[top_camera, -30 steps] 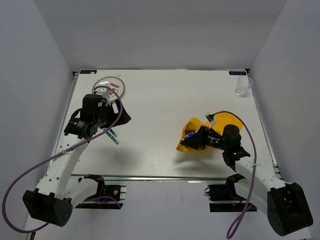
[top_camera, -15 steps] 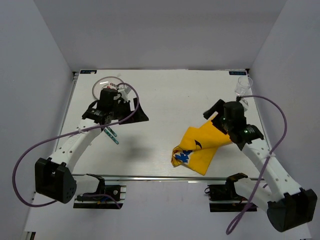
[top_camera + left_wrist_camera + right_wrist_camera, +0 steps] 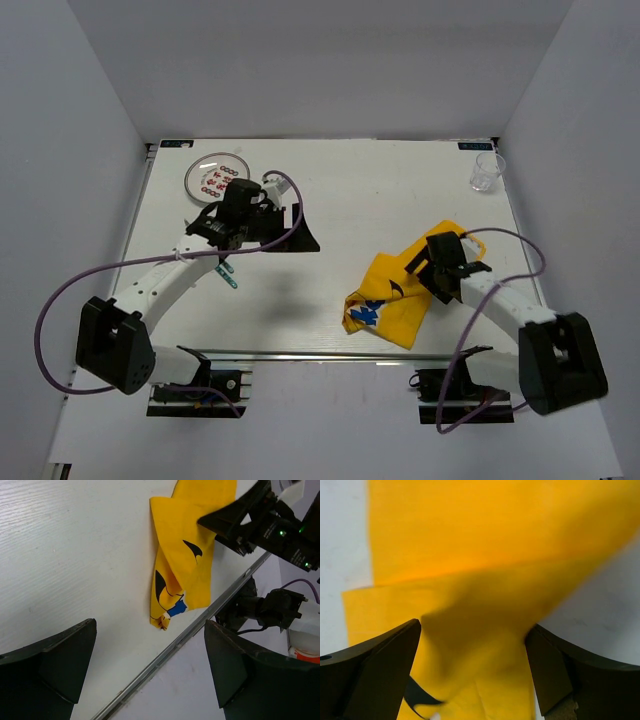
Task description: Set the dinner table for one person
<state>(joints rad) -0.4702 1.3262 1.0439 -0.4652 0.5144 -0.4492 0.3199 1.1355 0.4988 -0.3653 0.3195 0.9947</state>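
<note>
Yellow cartoon-print cloth placemat [image 3: 395, 300]: folded over itself on white rectangular worktop [image 3: 350, 190], near edge, right of centre; long axis far-right to near-left.
R fingers [image 3: 432, 262]: spread, over mat's middle, pinching nothing; nearer arm.
L fingers [image 3: 290, 228]: spread, empty, well apart from mat.
Clear plastic cup [image 3: 488, 172]: far-right corner, nothing seen inside.
Clear round red-printed plate [image 3: 218, 178]: far-left.

Robot lab: bare white walls [image 3: 320, 60] enclosing rail-edged table [image 3: 330, 190].

Dinner table [image 3: 330, 190]: large white rectangular top, flat, metal rail [image 3: 300, 352] along near edge.
</note>
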